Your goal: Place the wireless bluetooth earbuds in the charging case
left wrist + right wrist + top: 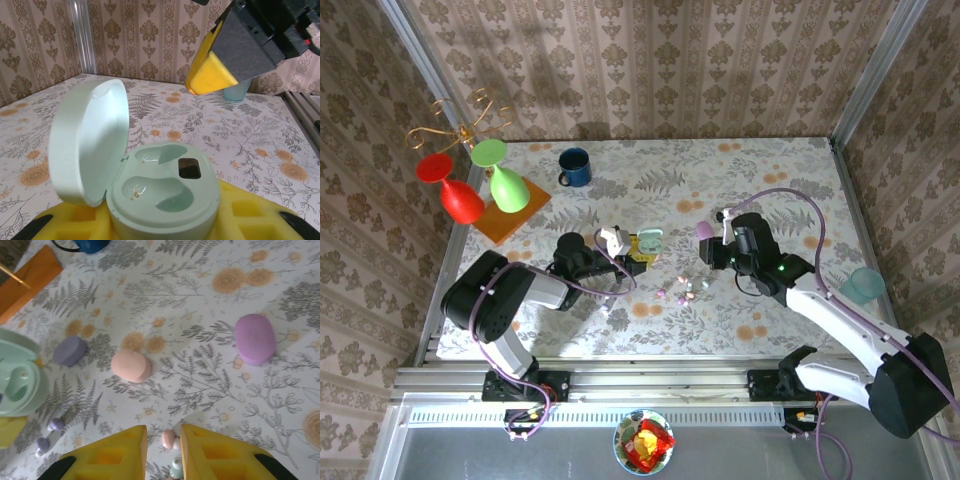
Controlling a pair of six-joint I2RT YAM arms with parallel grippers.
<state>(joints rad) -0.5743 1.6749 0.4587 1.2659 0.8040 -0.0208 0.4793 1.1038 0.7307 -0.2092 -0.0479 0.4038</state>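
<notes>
Pickup stage: parted right gripper (163, 431) approaching tiny pink plastic earbud (168, 439); left gripper (636, 252) clamping open mint-green pebble-shaped case (165, 192). Next: centred pinch.

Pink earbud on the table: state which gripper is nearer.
Right. The right gripper is approaching the pink earbud, still well above the table; the left gripper holds the mint case farther left.

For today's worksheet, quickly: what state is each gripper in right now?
Left gripper: closed, holding the open mint-green plastic charging case.
Right gripper: slightly open; small pink plastic earbud lies on the table beyond its fingertips, not gripped.
</notes>
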